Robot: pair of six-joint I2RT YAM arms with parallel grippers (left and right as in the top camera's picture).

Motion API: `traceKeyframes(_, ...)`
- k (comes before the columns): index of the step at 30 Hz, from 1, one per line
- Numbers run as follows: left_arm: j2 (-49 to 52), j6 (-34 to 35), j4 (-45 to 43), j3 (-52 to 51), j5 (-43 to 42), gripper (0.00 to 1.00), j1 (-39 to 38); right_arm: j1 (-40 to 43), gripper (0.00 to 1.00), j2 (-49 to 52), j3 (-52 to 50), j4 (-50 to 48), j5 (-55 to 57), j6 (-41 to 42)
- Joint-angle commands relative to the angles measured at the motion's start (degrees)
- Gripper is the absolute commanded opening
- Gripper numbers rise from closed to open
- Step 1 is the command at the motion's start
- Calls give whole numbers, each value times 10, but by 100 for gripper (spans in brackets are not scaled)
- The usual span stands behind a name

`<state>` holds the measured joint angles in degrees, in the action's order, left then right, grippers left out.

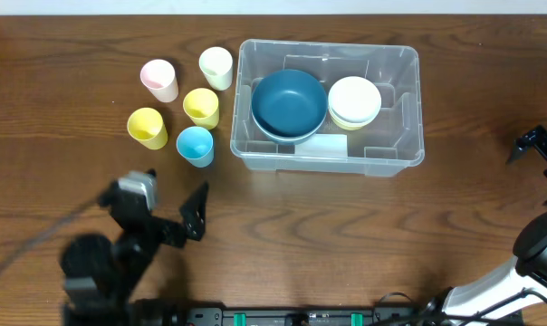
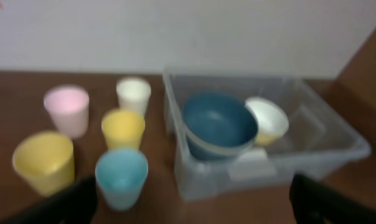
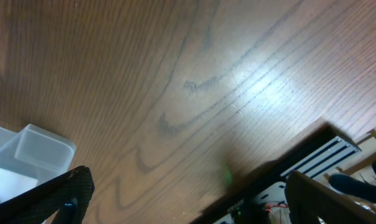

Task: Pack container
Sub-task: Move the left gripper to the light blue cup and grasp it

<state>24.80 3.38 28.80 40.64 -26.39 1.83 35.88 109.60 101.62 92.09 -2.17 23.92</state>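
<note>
Five cups crowd the left side of the container; bare worktop lies open before it and right of it.

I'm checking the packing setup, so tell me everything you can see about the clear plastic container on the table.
The container is a large rectangular bin of clear plastic with rounded corners, a thick rim and moulded inner ribs. It stands upright, lidless, on the wooden table, just right of the cups in the overhead view. Inside, a dark blue bowl sits left and a white bowl right, side by side.
</note>
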Motion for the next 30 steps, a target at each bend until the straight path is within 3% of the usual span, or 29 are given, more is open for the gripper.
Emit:
traceKeyframes(1, 136, -28, 97, 143, -43, 98, 2, 6, 99, -15, -1, 0, -3, 9)
traceKeyframes(5, 256, -35, 197, 231, -37, 98, 2, 6, 99, -15, -1, 0, -3, 9)
traceKeyframes(8, 347, 92, 303, 289, 118, 98, 2, 6, 99, -15, -1, 0, -3, 9)
traceKeyframes(10, 409, 111, 348, 315, 147, 98, 2, 6, 99, -15, -1, 0, -3, 9)
traceKeyframes(21, 630, 120, 317, 318, 144, 98, 3, 6, 99, -15, -1, 0, -3, 9)
traceKeyframes(30, 689, 152, 232, 318, 145, 98, 3, 6, 99, -15, -1, 0, -3, 9)
